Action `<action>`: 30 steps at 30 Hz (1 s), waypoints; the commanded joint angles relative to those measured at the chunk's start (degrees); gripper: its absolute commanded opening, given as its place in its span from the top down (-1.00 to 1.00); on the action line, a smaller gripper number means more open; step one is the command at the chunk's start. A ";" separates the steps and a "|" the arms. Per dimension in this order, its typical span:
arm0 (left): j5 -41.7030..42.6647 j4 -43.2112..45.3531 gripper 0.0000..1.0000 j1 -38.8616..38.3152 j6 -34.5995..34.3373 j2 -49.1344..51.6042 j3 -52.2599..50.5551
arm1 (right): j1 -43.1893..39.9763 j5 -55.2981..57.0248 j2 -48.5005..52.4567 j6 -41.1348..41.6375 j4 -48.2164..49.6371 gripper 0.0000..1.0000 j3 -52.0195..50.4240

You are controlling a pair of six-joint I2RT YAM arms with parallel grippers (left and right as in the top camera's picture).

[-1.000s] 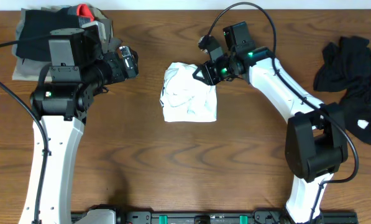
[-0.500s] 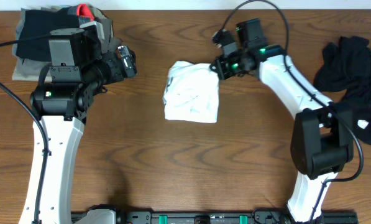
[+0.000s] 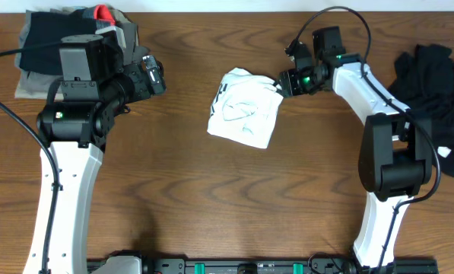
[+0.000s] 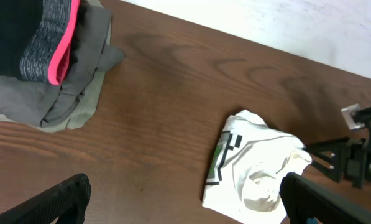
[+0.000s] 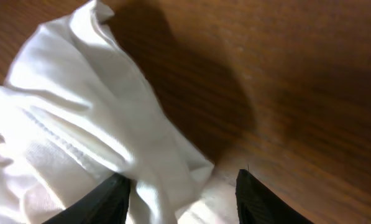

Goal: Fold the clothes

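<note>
From overhead, the white T-shirt (image 3: 246, 114) lies crumpled mid-tabletop (image 3: 211, 198). Its right edge is at the tips of the right tool (image 3: 286, 82). The left tool (image 3: 153, 74) hangs well to the shirt's left, beside a stack of folded garments (image 3: 36, 46). A heap of black garments (image 3: 432, 84) lies behind the right tool, at the far right edge.

In the left wrist view, the left tool (image 4: 185, 190) has its fingers spread wide with bare wood and part of the shirt showing between them. The shirt (image 4: 253, 168) lies ahead, towards its right finger.

In the right wrist view, the right tool (image 5: 182, 186) has its fingers apart, and a fold of the shirt (image 5: 79, 106) lies between them.
</note>
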 commanded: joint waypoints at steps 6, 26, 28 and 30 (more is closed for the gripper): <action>-5.09 -0.90 -0.96 0.24 0.33 -0.04 -0.11 | 3.85 -2.67 -8.83 0.94 -11.45 -0.12 9.51; -8.24 -1.31 -0.96 0.24 0.33 -0.04 -0.11 | 19.04 17.22 -7.69 18.25 -16.61 0.18 3.04; -8.24 -1.31 -0.96 0.24 0.33 -0.04 -0.11 | 19.04 17.20 -7.30 19.47 -16.46 0.23 1.20; -8.24 -1.33 -0.96 0.24 0.33 -0.04 -0.11 | 19.04 17.03 -7.02 19.65 -16.55 0.28 -0.04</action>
